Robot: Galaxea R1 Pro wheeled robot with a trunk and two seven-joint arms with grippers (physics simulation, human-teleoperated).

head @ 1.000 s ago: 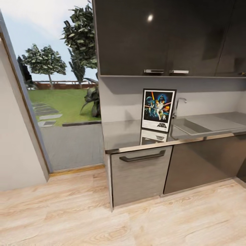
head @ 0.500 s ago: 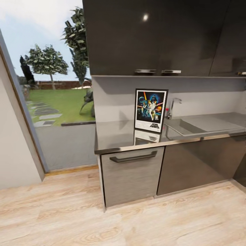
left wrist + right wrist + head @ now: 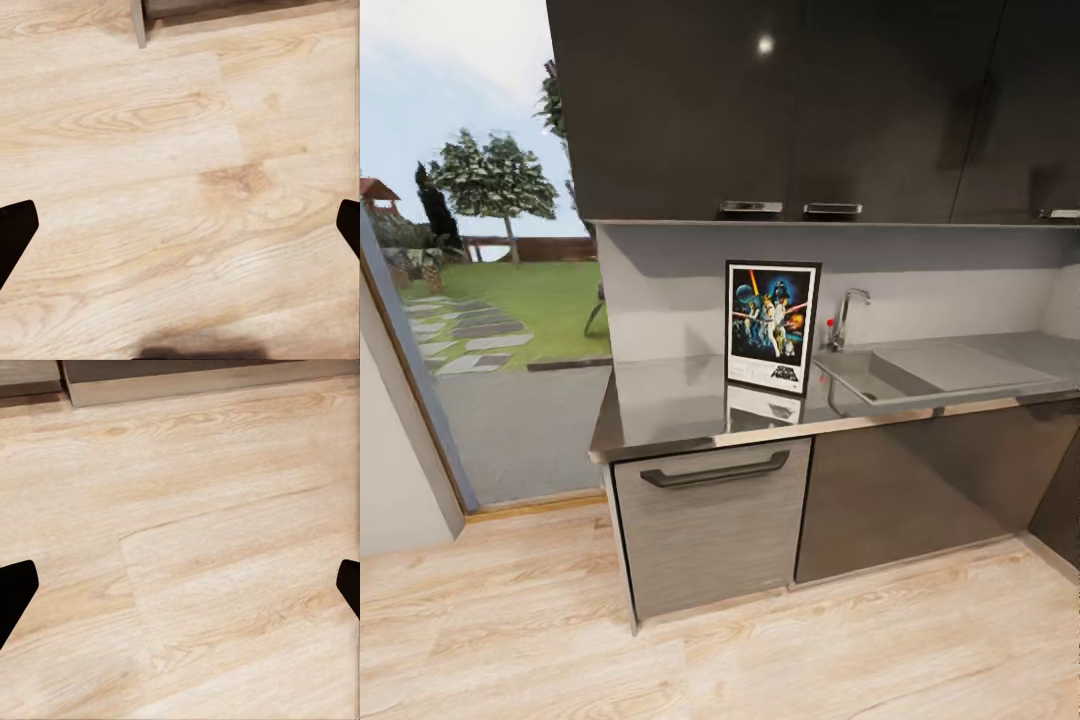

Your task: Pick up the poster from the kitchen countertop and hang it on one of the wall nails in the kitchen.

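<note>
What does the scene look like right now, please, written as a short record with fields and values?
poster: upright poster standing on the countertop, in front of the grey back wall
countertop: glossy kitchen countertop, mirrors the poster
sink: sink with tap, beside the poster
left gripper: left gripper open, above the wood floor
right gripper: right gripper open, above the floor
task stage: poster not yet picked up

The countertop (image 3: 680, 400) is a glossy dark grey slab over grey cabinets (image 3: 710, 520). The poster (image 3: 771, 325) stands upright on it near the back wall, mirrored in the surface, and just beside it is the sink (image 3: 920, 370) with its tap (image 3: 844, 315).
</note>
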